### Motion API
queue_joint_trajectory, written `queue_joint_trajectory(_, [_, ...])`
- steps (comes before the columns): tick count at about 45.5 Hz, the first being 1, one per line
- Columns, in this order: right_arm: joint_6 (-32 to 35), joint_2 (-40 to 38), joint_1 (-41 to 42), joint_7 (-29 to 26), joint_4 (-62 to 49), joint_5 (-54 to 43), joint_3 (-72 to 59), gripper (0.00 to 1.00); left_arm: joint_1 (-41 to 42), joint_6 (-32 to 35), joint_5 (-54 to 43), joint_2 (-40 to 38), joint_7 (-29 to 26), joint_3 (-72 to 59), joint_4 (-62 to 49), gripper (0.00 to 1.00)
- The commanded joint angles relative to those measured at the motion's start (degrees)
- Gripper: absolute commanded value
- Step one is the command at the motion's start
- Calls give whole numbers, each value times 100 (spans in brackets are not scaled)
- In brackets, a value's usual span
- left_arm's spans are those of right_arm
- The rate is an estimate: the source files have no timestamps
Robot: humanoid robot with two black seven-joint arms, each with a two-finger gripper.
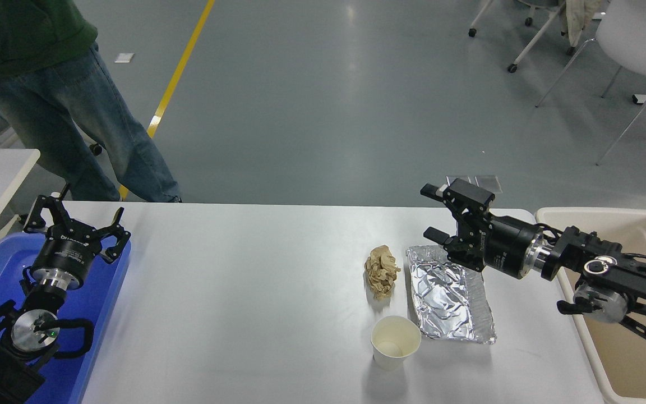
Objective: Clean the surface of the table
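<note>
Black right gripper [430, 212], fingers spread, above foil [450, 296]; left gripper [76, 220] spread too; no legible print.

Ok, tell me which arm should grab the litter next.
Right. The right gripper hangs open just beyond the foil tray, near the crumpled paper and paper cup. The left gripper is parked over the blue tray, far off.

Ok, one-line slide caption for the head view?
Open right gripper above foil tray, crumpled paper and paper cup on white table.

Crumpled paper [382, 271], foil [449, 294], cup [395, 340]
</note>
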Motion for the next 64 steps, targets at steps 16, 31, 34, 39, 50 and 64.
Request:
queue_joint_trajectory(16, [29,-76,809,-893,647,-2031,-1146,100,0,0,0,0,0,0,0,100])
queue_joint_trajectory(31, [55,144,835,-981,647,-2814,-1497,100,0,0,0,0,0,0,0,100])
queue_joint_trajectory(34, [117,144,879,-990,638,-3077,-1541,100,0,0,0,0,0,0,0,100])
queue_joint_trajectory(39, [328,162,915,-999,612,-3552,-1568,100,0,0,0,0,0,0,0,100])
queue_joint_trajectory(50, [539,144,827,-1034,603,-3606,-1594,100,0,0,0,0,0,0,0,100])
queue_joint_trajectory(64, [486,100,739,-1122,471,-3623,-1682,100,0,0,0,0,0,0,0,100])
